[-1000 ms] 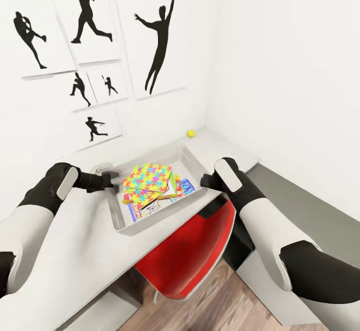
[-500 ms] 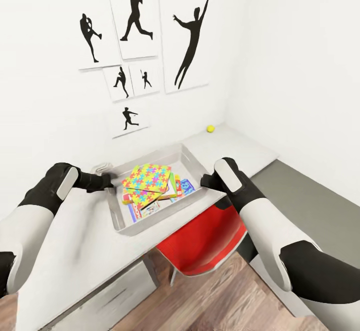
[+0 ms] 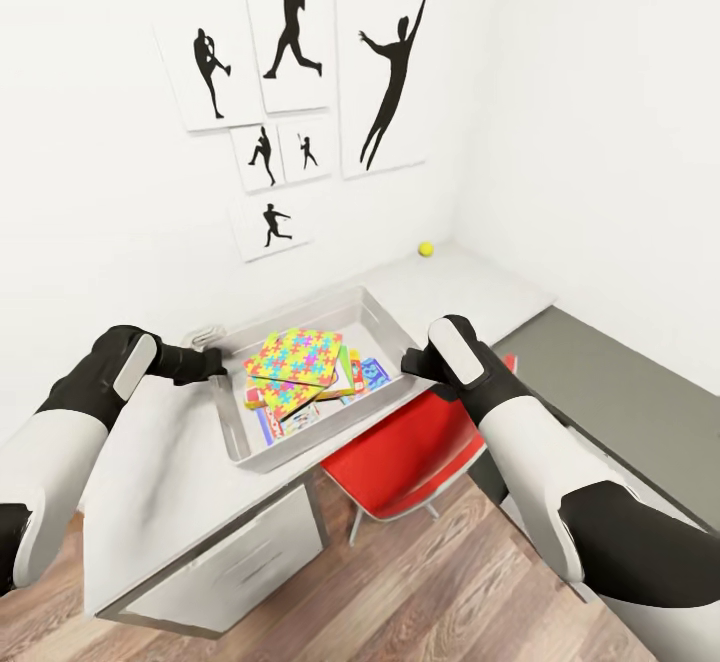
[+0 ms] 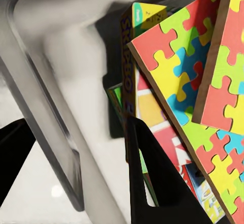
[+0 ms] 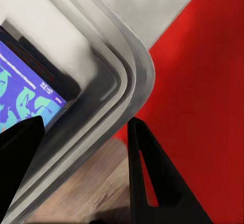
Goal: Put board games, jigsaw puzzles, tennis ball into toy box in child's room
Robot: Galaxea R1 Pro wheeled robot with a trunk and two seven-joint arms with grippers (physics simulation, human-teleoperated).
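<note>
The grey toy box is at the table's front edge, its right corner out over a red chair. In it lie two jigsaw puzzles stacked on top of board games, among them a blue one. My left gripper is shut on the box's left rim, with one finger on either side of the wall beside the puzzles. The right gripper is shut on the right rim, close to the blue game. The tennis ball lies on the table's far corner by the wall.
A red chair stands under the box's right corner, by my right arm. White walls with black silhouette posters close off the table's back and right. Wooden floor lies in front, and a grey surface runs along the right wall.
The whole view has shifted; posters and table sit differently in the picture. The arms and toy box keep their place in it, and the gap between box and tennis ball has grown.
</note>
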